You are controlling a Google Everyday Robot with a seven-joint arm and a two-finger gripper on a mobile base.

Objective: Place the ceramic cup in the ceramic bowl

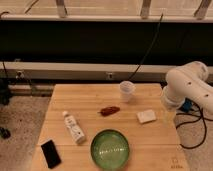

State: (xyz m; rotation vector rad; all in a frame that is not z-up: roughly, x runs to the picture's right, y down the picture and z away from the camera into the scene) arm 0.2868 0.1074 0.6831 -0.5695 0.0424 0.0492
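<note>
The ceramic cup (127,91) is small, white and tapered. It stands upright at the far middle of the wooden table (90,97). The ceramic bowl (110,148) is large, round and green, and sits at the near edge of the table, near the middle. My white arm (187,89) comes in from the right. My gripper (168,116) hangs down over the table's right edge, to the right of and nearer than the cup, apart from it. It holds nothing that I can see.
A white labelled bottle (74,127) lies left of the bowl. A black flat device (50,153) lies at the near left corner. A small red object (109,110) lies mid-table. A white pad (146,116) lies just left of the gripper. Black cables hang behind.
</note>
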